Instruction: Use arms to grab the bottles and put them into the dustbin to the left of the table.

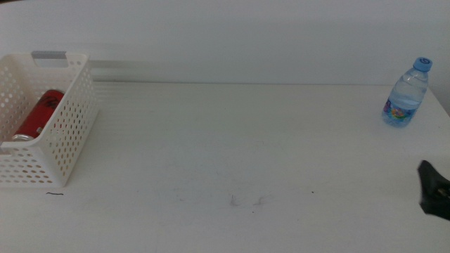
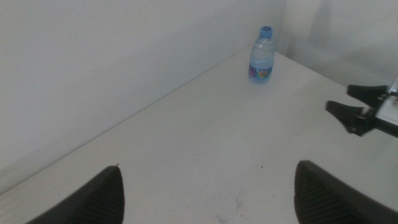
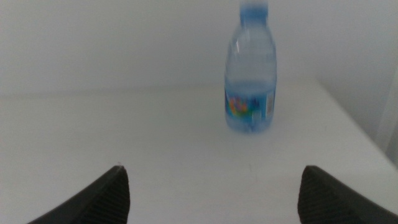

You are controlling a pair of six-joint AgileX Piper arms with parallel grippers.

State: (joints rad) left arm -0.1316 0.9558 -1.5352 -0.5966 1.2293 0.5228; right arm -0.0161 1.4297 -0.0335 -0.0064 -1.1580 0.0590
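A small clear water bottle with a blue cap (image 1: pixel 406 95) stands upright at the table's far right. It also shows in the left wrist view (image 2: pixel 262 56) and the right wrist view (image 3: pixel 250 74). My right gripper (image 3: pixel 212 168) is open and empty, a little short of the bottle; its dark tip shows at the right edge of the middle view (image 1: pixel 432 188). The red can (image 1: pixel 39 116) lies inside the white dustbin (image 1: pixel 74 133) at the far left. My left gripper (image 2: pixel 209 167) is open and empty, outside the middle view. The yellow tea bottle is out of view.
The white table (image 1: pixel 232 147) has faint dark marks near its front middle (image 1: pixel 246 202). A pale wall runs along the table's far edge. The right gripper also appears in the left wrist view (image 2: pixel 357 112), low over the table near the bottle.
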